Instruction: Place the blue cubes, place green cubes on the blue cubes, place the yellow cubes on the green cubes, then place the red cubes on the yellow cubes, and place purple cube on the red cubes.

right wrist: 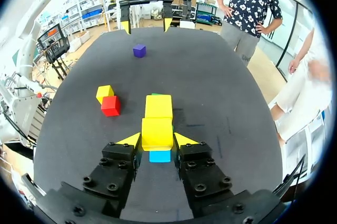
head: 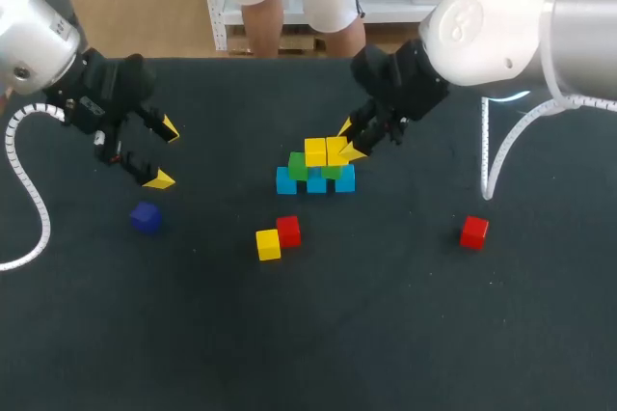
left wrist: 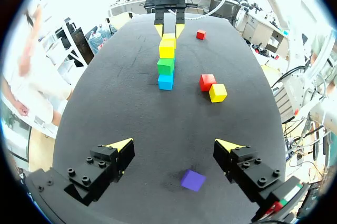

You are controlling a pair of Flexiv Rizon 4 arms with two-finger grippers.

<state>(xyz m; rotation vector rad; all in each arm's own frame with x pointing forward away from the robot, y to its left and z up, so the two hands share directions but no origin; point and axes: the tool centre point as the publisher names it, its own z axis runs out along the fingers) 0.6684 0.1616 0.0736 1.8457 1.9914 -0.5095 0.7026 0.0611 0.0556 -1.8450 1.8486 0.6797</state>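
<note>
At table centre (head view, 12 o'clock = far edge): base row of blue cubes [head: 316, 182] is down, green cubes [head: 297, 167] sit on it, and one yellow cube [head: 315, 151] is seated on the green layer. A second yellow cube [right wrist: 157, 133] is beside it at its 3 o'clock, at the same height, with the right gripper [right wrist: 157, 140] on it. In the right wrist view both yellow tips press its two side faces, so I read it as clamped and not yet let go. A blue cube shows directly under it, and the seated yellow is just ahead of the fingers. I can't tell whether the held cube fully rests on green. So roughly halfway: blue and green are done and yellow is nearly done. A spare yellow cube [head: 268, 244] lies on the table at 7 o'clock of the stack, touching a red cube [head: 288, 231]. The other red cube [head: 473, 232] is well apart at 4 o'clock. Both reds and the purple cube [left wrist: 192, 180] are unplaced, so the red layer and the purple cap are left. Left gripper [left wrist: 175, 145] hangs at 9 o'clock of the stack with fingers wide and nothing in them. The purple cube lies on the table below the gap between them, touching neither.
</note>
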